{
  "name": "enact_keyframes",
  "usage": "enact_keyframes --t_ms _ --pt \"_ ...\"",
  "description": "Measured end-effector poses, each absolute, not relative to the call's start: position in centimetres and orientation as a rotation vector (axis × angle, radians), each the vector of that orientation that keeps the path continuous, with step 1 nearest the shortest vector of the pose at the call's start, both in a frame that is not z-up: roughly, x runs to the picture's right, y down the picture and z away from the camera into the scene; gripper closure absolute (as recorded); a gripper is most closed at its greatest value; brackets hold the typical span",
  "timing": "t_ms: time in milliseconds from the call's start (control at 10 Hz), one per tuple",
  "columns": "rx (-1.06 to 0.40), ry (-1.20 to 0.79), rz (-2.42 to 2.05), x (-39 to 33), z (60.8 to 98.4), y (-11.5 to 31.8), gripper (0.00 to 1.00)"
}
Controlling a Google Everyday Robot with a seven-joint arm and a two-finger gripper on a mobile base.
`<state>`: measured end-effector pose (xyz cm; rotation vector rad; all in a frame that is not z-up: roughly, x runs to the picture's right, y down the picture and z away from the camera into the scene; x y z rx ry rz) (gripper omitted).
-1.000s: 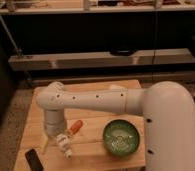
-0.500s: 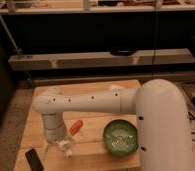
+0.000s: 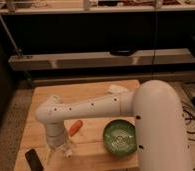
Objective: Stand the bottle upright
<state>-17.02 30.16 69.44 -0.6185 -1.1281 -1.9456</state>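
The small whitish bottle (image 3: 68, 149) is near the front left of the wooden table (image 3: 86, 91), just below the orange carrot-shaped object (image 3: 75, 127). It looks tilted, and the gripper partly covers it. My gripper (image 3: 60, 150) slants down from the white arm's wrist (image 3: 53, 117), right at the bottle and low over the tabletop. It does not grip the bottle.
A green bowl (image 3: 107, 131) stands to the right of the gripper. A flat black device (image 3: 34, 160) lies at the front left corner. A white crumpled thing (image 3: 116, 90) lies at the table's back. Behind the table are a low shelf and dark cabinets.
The wrist and gripper have come down and a little toward the front edge. The bottle sits at about the same place in view. The bowl, orange object and black device have not moved.
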Motion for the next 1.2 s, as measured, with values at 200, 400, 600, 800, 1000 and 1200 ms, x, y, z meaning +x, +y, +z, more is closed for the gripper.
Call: enact_keyframes --t_ms 200,400,600,800,1000,1200 --pt "-0.628 -1.118 -1.936 -15.9 70.8 31.2 0.20" --pt "-0.654 -1.135 -1.929 -15.4 71.6 31.8 0.20" --pt "-0.677 -1.142 -1.915 -14.5 72.1 32.2 0.20" --pt "-0.712 -1.141 -1.899 -14.4 72.5 32.5 0.20" --pt "-0.747 -1.134 -1.881 -14.2 72.8 32.6 0.20" --pt "-0.769 -1.141 -1.869 -14.2 73.1 32.7 0.20"
